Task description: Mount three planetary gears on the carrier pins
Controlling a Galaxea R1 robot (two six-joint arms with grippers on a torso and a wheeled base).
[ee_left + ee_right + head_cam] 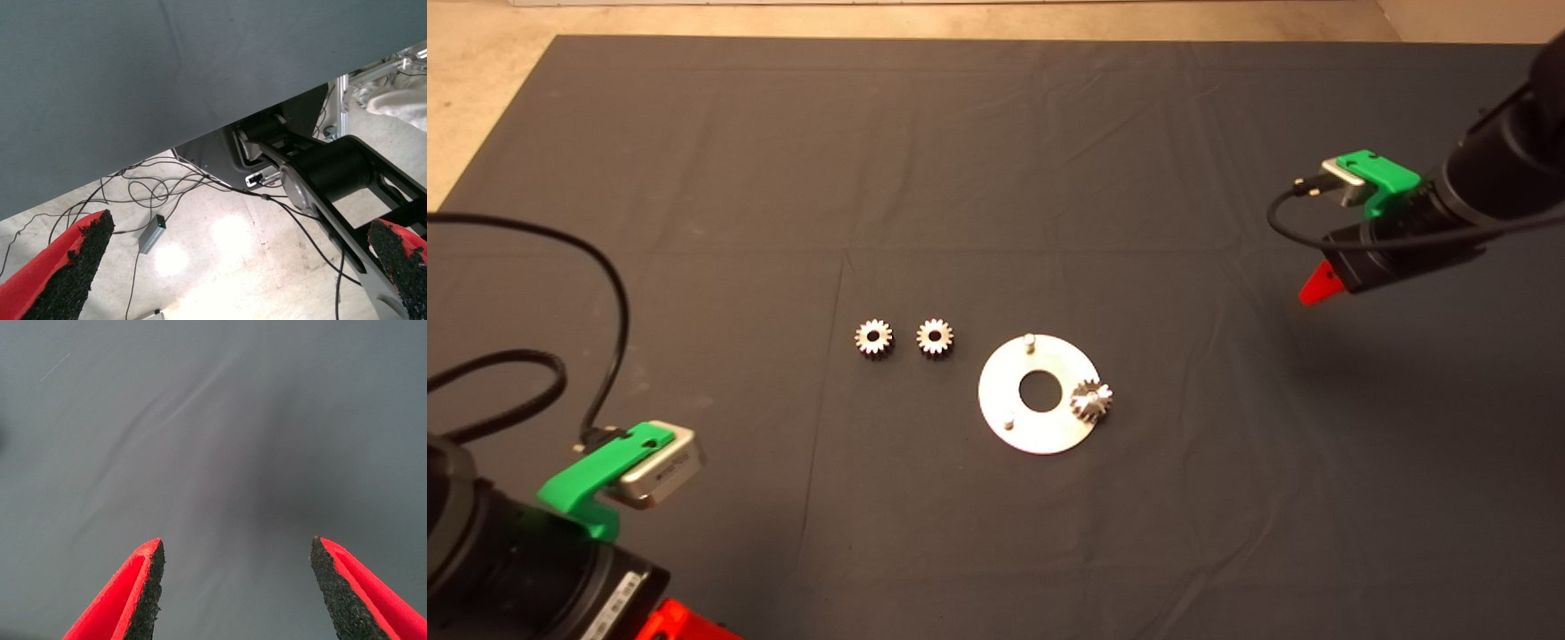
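The round silvery carrier plate (1005,391) lies on the mat just right of centre. Two bare carrier pins stand on it, one at the far side (1030,339) and one at the near left (1009,423). One planetary gear (1091,399) sits at the plate's right rim, looking slightly tilted, and it hides whatever is under it. Two more gears (873,338) (935,337) lie flat on the mat left of the plate. My right gripper (1319,285) (237,545) hovers open over bare mat far right of the plate. My left gripper (680,622) (241,227) is parked open at the lower left.
The dark mat (996,160) is creased and covers most of the table. Black cables (609,293) loop over its left edge. The left wrist view shows the mat's edge (200,80), floor cables (160,190) and a black arm link (333,173).
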